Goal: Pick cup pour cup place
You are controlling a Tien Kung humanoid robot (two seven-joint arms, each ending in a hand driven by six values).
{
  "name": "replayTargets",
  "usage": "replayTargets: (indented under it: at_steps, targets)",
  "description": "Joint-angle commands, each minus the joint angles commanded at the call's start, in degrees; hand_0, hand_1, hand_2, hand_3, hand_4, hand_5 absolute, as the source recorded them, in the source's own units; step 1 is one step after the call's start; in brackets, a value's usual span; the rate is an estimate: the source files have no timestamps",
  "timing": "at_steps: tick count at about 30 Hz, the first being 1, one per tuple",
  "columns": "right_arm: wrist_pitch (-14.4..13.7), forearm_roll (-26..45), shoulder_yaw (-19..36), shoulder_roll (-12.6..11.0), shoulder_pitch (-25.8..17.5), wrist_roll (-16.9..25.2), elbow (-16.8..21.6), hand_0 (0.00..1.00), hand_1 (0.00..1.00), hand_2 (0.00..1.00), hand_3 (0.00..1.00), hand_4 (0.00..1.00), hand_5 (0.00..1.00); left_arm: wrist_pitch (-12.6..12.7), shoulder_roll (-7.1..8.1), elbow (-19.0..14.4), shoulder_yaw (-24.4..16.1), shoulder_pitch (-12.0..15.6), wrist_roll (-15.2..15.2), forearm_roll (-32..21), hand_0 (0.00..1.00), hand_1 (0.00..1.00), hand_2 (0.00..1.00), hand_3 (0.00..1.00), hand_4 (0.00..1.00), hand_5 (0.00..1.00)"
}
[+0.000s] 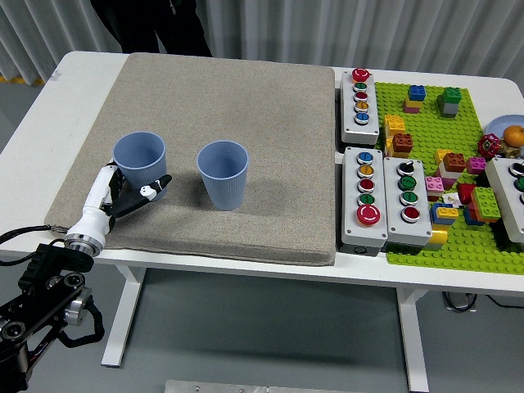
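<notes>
L hand, white w/ black fingers, is closed around the base of the left pale-blue plastic cup; thumb across the cup's near side. Cup upright on the beige fabric mat, near-left part. Second pale-blue plastic cup upright just right of it, apart, not touching. R of mat: grey push-button boxes, then green brick baseplate w/ coloured bricks. White table under all. Person in dark clothing at far edge.
</notes>
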Motion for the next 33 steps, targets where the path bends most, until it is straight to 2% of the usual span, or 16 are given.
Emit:
replayTargets:
  at_steps: [9,10,21,22,33]
  targets:
    - [0.0,-0.2,0.1,0.0,-0.1,-0.1,0.0,0.703,0.629,0.563,0.572,0.002,0.109,1.9,-0.03,-0.2,0.3,0.1,0.0,0.5,0.998,0.994,0.998,0.998,0.913,0.294]
    - [0.1,-0.3,0.1,0.0,-0.1,-0.1,0.0,0.703,0.629,0.563,0.572,0.002,0.108,2.2,-0.06,-0.2,0.3,0.2,0.0,0.7,0.926,0.889,0.998,0.98,0.904,0.286]
    - [0.2,-0.4,0.2,0.0,-0.1,-0.1,0.0,0.703,0.629,0.563,0.571,0.002,0.108,4.5,-0.43,0.0,0.8,0.1,-0.5,0.6,0.883,0.858,0.997,0.961,0.9,0.283]
    - [0.2,-0.4,0.2,0.0,-0.1,-0.1,0.0,0.703,0.629,0.563,0.572,0.002,0.107,4.6,-0.46,0.0,0.9,0.0,-0.5,0.5,0.841,0.818,0.968,0.919,0.892,0.272]
    - [0.2,-0.3,0.2,0.0,0.1,-0.1,0.0,0.702,0.629,0.563,0.572,0.002,0.105,5.1,-0.67,0.2,1.0,-0.6,-0.7,0.3,0.835,0.81,0.966,0.912,0.892,0.276]
